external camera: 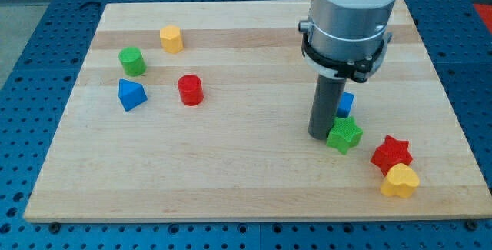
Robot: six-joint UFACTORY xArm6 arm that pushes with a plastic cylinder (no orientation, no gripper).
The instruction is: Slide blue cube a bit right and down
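Camera view. Pale wooden board [231, 165] with straight grain, lying on a blue perforated bench [31, 65] that shows on all 4 sides. Grey floor or wall strip visible at the far edge; nothing else of the room can be made out.

The arm [350, 19], a wide grey-white cylinder with a black ring, comes down at right of centre. It carries no gripper, so nothing is grasped; it ends in a dark rod. My tip [320, 136] rests on the board, touching or just beside the green star [344, 135] on its left.

Blue cube [346, 103]: directly behind the rod, mostly hidden, only its right part showing, just beyond the green star.

Near right: red star [392, 154] touching yellow heart [400, 181].

Far left group, well apart from the tip: yellow block [171, 39], green cylinder [132, 61], blue block [131, 95], red cylinder [190, 90].
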